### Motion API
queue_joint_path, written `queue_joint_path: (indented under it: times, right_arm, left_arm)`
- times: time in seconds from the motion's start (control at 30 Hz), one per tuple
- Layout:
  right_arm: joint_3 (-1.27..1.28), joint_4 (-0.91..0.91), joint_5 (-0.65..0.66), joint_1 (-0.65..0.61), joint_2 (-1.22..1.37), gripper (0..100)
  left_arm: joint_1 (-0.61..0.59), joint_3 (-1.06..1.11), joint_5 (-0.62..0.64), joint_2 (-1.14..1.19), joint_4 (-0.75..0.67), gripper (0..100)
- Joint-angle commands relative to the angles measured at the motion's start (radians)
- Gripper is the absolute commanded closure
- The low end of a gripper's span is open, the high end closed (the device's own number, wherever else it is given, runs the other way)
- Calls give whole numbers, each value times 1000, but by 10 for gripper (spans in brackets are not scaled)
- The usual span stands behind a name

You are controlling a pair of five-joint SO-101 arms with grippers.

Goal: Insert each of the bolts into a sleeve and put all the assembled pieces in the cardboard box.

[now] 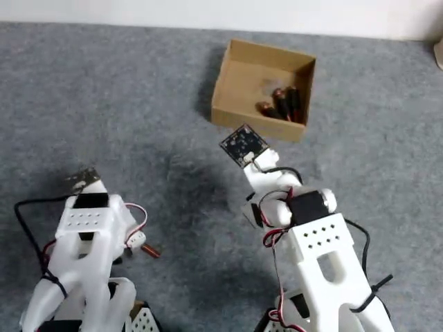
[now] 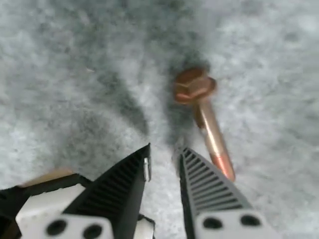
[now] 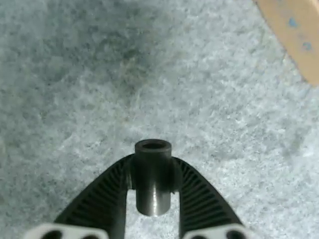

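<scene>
Bolt (image 2: 208, 127) lies on the grey tabletop (image 2: 75, 59) just beside my left gripper (image 2: 164, 152), whose jaws stand narrowly apart with nothing between them. My right gripper (image 3: 153, 164) is clamped on a black sleeve (image 3: 153, 189), near the cardboard box (image 1: 255, 123), which holds assembled pieces (image 1: 282, 104).

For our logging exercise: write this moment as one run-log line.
left gripper: open, bolt lying beside it | right gripper: shut on sleeve | cardboard box: holds assembled pieces

Assembled pieces (image 1: 284, 104) in the cardboard box (image 1: 257, 127); sleeve (image 3: 153, 186) in the right gripper (image 3: 153, 163); bolt (image 2: 207, 119) beside the left gripper (image 2: 163, 154).
</scene>
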Motion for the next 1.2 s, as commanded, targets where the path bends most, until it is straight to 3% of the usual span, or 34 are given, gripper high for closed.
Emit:
queue_joint_path:
  times: [0.0, 0.47, 0.7, 0.8, 1.17]
  right_arm:
    - [18, 7, -26, 12, -24, 994]
    - [50, 1, -29, 12, -24, 994]
    - [50, 7, -29, 12, -24, 994]
    - [51, 7, -29, 12, -24, 994]
    - [104, -1, -31, 12, -24, 994]
  left_arm:
    - [50, -54, 9, -5, -3, 898]
    - [54, -96, 77, 2, -9, 889]
    - [58, -99, 80, -5, -9, 641]
    - [58, -91, 80, 2, -9, 585]
    - [51, 133, 80, 2, -272, 684]
